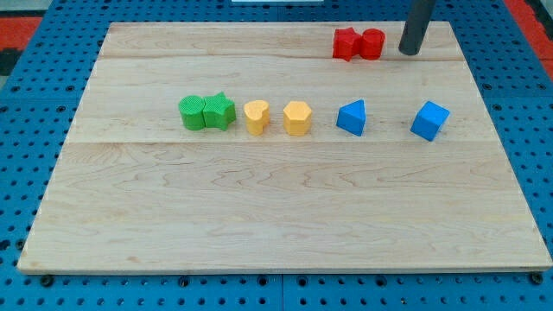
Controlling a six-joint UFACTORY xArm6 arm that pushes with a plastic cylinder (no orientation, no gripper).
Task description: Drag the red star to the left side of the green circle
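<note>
The red star (pixel 347 43) lies near the view's top edge of the surface (pixel 259 216), right of centre, touching a second red block on its right. The green circle (pixel 192 113) sits well apart, toward the view's left in the middle row; its round outline is hard to confirm, pressed against a green star on its right.

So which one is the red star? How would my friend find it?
Look along the wooden board's top edge, toward the view's right, where two red blocks touch. The red star is the left one, with pointed bumps; its neighbour, the red circle, is rounder. My tip stands just right of the pair.
</note>
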